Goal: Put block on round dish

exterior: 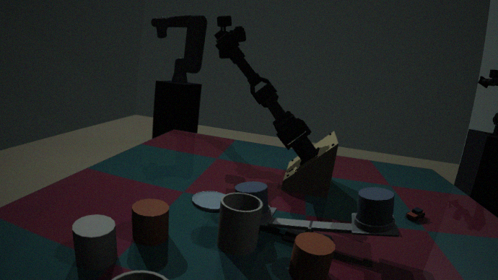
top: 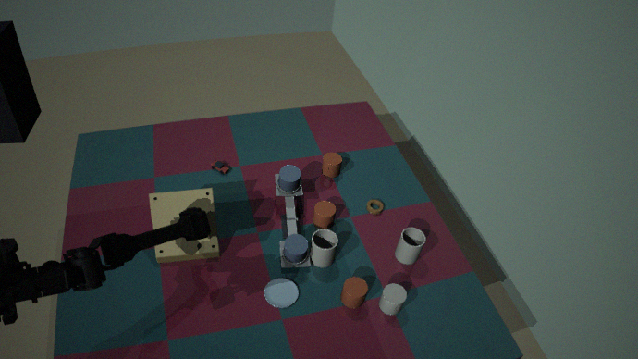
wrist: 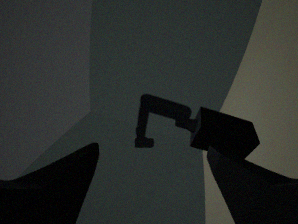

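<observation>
Two blue-grey cups stand upside down on the pans of a small grey balance [top: 291, 228] [exterior: 328, 226]. One cup [top: 296, 248] [exterior: 251, 187] is at the end near the dish, the other cup [top: 289, 178] [exterior: 375, 208] at the far end. I cannot tell for certain which end is lower. No block shows; whatever is under the cups is hidden. The round pale blue dish [top: 281, 292] [exterior: 207, 200] is bare. My gripper [wrist: 154, 151] is open and empty, raised high behind the arm's base, far from the balance, pointing towards the room.
White hollow cylinders [top: 323, 253] [exterior: 239, 226] [top: 409, 247] stand right of the balance, one close beside the near cup. Several orange cylinders [top: 324, 214] [top: 354, 292] [top: 332, 165], a white cylinder [top: 392, 299] [exterior: 94, 242], a yellow ring [top: 369, 206] and a small red car [top: 223, 168] [exterior: 414, 215] lie around.
</observation>
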`<state>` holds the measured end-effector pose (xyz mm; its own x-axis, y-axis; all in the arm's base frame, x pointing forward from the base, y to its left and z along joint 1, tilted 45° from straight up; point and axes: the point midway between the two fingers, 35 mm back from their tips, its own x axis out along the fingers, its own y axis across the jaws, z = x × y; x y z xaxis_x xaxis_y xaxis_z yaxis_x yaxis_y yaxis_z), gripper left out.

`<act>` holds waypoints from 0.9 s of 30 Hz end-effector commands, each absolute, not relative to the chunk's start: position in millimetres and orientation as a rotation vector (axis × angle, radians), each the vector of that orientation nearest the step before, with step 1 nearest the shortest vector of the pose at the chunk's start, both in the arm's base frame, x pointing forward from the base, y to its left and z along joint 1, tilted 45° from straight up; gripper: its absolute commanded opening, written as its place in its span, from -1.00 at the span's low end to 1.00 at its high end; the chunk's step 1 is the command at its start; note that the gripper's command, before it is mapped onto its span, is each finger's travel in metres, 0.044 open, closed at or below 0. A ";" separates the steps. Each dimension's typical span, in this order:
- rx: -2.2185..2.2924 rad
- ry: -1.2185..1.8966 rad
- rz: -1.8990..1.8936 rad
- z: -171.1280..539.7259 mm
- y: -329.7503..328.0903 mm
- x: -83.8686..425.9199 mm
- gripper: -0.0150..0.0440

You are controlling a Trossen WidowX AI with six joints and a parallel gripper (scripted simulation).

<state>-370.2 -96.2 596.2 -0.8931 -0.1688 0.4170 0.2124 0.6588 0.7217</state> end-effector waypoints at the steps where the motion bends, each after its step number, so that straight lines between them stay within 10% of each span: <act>1: -0.034 -2.421 -1.132 596.8 -96.3 -369.6 0.95; 27: 0.005 -1.996 -0.450 708.6 -83.1 -183.5 1.00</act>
<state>-220.9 -93.0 694.3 -0.5463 -0.2111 0.8106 0.2148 0.9001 0.3791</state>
